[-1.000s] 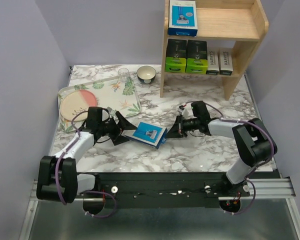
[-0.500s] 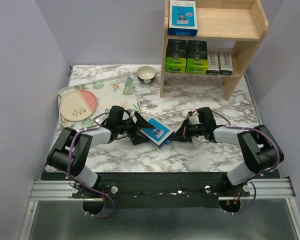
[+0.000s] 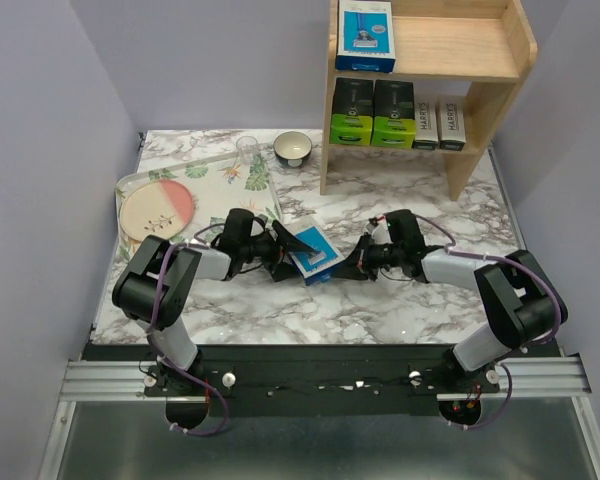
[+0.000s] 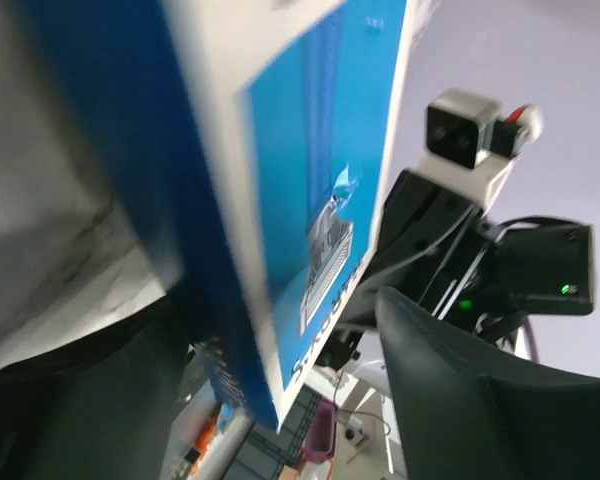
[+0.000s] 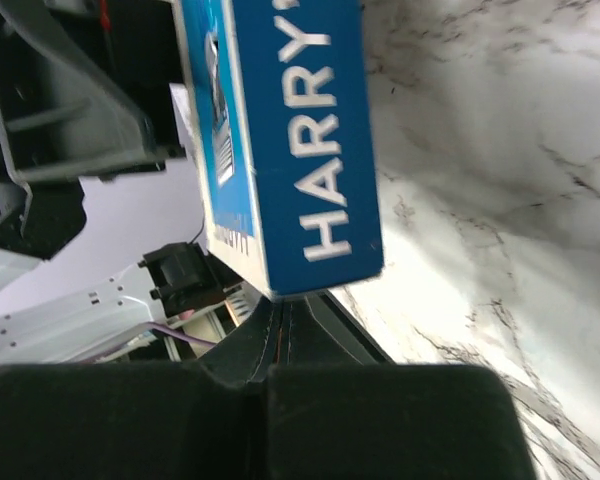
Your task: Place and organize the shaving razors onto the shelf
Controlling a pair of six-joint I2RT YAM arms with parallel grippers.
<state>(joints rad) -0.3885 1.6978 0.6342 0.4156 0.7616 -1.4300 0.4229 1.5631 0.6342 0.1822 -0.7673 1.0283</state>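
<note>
We find a blue-and-white razor pack [image 3: 316, 256] tipped on edge at the centre of the table [image 3: 400, 310], well apart from the shelf [image 3: 480, 50]. The left gripper [image 3: 290, 258] straddles it, jaws spread. The right gripper [image 3: 352, 266] is closed, its tip at the pack's right end.

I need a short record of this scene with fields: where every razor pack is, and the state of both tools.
top tier of shelf: one blue-and-white pack, at the left end
lower tier: two black-and-lime boxes, then two white boxes, upright in a row
table: one tilted blue pack, between both tools
left tool: open, fingers astride the tilted blue pack
right tool: shut, tip by that pack's right edge
packs not yet shelved: one
</note>
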